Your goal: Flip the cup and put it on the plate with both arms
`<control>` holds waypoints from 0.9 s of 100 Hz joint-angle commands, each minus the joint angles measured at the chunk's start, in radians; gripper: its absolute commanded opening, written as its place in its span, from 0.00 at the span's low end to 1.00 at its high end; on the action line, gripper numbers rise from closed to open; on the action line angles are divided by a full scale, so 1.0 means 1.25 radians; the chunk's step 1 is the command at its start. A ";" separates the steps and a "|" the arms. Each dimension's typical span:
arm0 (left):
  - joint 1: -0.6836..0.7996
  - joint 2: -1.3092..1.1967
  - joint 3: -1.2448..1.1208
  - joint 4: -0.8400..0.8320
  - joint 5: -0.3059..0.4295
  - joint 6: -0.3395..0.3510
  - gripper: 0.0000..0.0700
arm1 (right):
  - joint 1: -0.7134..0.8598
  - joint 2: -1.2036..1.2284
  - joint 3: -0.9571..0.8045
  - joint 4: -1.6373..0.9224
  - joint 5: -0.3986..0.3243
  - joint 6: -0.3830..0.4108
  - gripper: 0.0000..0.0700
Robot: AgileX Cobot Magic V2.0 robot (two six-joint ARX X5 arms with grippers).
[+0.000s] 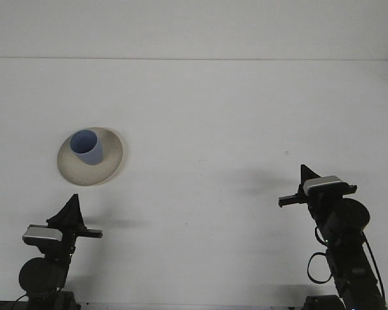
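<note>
We see the cup (pixel 86 146) upright on the plate (pixel 110 158); both grippers, left (pixel 71 208) and right (pixel 305 174), sit well clear, openings we can't judge. A careless sweep could topple it.

no readable text, labels, brands, numbers or signs on anything in view

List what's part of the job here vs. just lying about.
Part of the job:
- blue cup, standing mouth-up on the plate
- cream plate, on the left side of the table
- left gripper, near edge, below the plate
- right gripper, near edge, far from the cup

Lying about:
- nothing; only the bare white table around them
</note>
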 commanded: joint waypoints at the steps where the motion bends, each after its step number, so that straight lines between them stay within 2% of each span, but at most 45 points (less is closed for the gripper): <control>1: -0.001 -0.002 -0.016 0.012 0.000 -0.004 0.02 | 0.000 0.004 0.006 0.010 0.002 0.011 0.00; 60: -0.001 -0.002 -0.016 0.012 0.000 -0.004 0.02 | 0.000 -0.013 0.005 0.013 0.002 0.011 0.00; 90: -0.001 -0.002 -0.016 0.012 0.000 -0.004 0.02 | 0.000 -0.138 -0.032 0.013 0.003 0.011 0.00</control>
